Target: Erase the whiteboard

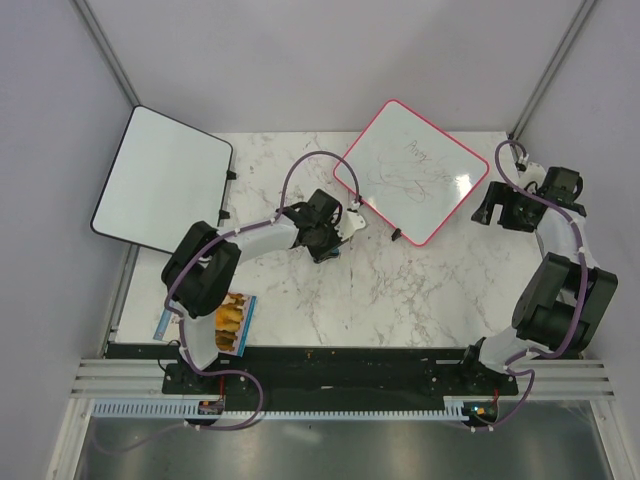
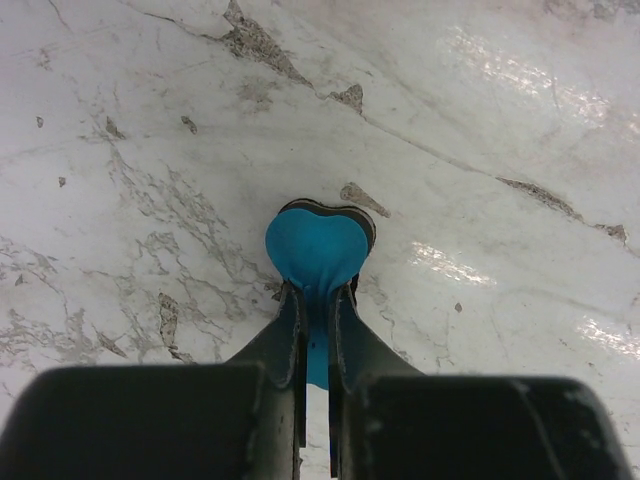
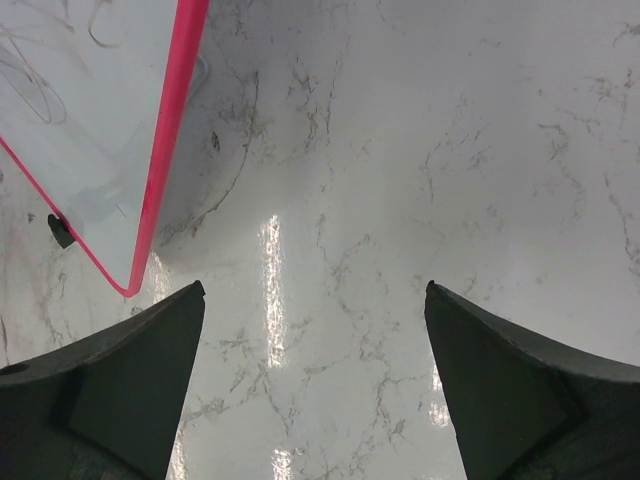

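Note:
The whiteboard (image 1: 410,170) has a pink frame and lies tilted at the back centre, with faint grey scribbles on it. My left gripper (image 1: 330,247) is just left of its near-left corner, above the marble table (image 1: 400,290). In the left wrist view it (image 2: 318,290) is shut on a blue heart-shaped eraser (image 2: 318,245) that points down at the bare marble. My right gripper (image 1: 488,212) is to the right of the whiteboard, open and empty (image 3: 315,290). The board's pink edge (image 3: 165,150) shows at the upper left of the right wrist view.
A second white board with a black frame (image 1: 165,180) lies at the back left, partly off the table. A blue and yellow packet (image 1: 232,322) lies at the near left by the left arm's base. Grey walls enclose the table on three sides.

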`<state>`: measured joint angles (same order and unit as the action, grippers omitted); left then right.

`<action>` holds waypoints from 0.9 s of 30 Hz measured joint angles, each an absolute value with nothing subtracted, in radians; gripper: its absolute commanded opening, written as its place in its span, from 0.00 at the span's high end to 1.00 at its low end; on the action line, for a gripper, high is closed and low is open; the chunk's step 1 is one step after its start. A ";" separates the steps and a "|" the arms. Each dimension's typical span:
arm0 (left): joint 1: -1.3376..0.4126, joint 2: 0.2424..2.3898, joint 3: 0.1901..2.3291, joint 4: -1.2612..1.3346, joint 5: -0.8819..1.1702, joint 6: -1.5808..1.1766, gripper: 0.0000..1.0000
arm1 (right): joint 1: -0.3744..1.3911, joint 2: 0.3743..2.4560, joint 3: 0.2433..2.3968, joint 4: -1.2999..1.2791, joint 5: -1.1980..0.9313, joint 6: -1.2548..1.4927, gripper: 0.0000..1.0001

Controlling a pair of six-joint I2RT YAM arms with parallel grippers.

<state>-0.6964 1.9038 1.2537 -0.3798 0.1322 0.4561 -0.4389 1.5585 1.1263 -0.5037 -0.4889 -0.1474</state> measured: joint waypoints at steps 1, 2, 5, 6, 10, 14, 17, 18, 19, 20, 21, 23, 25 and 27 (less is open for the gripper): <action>-0.696 1.905 1.256 -0.384 0.131 0.453 0.98 | -0.440 1.558 1.127 -0.499 -0.490 -0.149 0.02; -0.696 1.905 1.257 -0.386 0.131 0.447 0.98 | -0.440 1.557 1.126 -0.496 -0.492 -0.151 0.02; -0.696 1.905 1.261 -0.391 0.128 0.426 0.98 | -0.444 1.550 1.127 -0.486 -0.504 -0.154 0.02; -0.696 1.905 1.263 -0.392 0.126 0.417 0.98 | -0.446 1.545 1.127 -0.485 -0.512 -0.154 0.02; -0.696 1.905 1.267 -0.396 0.110 0.374 0.98 | -0.457 1.528 1.128 -0.484 -0.545 -0.149 0.02; -0.696 1.904 1.271 -0.393 0.098 0.322 0.98 | -0.482 1.530 1.145 -0.486 -0.619 -0.142 0.02; -0.696 1.904 1.276 -0.388 0.094 0.279 0.98 | -0.517 1.565 1.182 -0.485 -0.724 -0.139 0.03; -0.696 1.904 1.278 -0.387 0.094 0.269 0.98 | -0.526 1.583 1.196 -0.484 -0.752 -0.138 0.03; -0.696 1.903 1.281 -0.385 0.094 0.255 0.98 | -0.536 1.610 1.214 -0.482 -0.789 -0.137 0.04; -0.696 1.903 1.284 -0.382 0.094 0.240 0.98 | -0.544 1.638 1.231 -0.481 -0.822 -0.136 0.06; -0.695 1.903 1.285 -0.376 0.091 0.224 0.98 | -0.551 1.671 1.251 -0.480 -0.854 -0.134 0.07; -0.695 1.903 1.290 -0.366 0.076 0.184 0.98 | -0.560 1.720 1.275 -0.480 -0.890 -0.130 0.11; -0.695 1.903 1.301 -0.361 0.056 0.144 0.98 | -0.563 1.766 1.309 -0.485 -0.917 -0.117 0.12; -0.691 1.903 1.316 -0.358 0.049 0.114 0.98 | -0.563 1.802 1.345 -0.482 -0.936 -0.097 0.13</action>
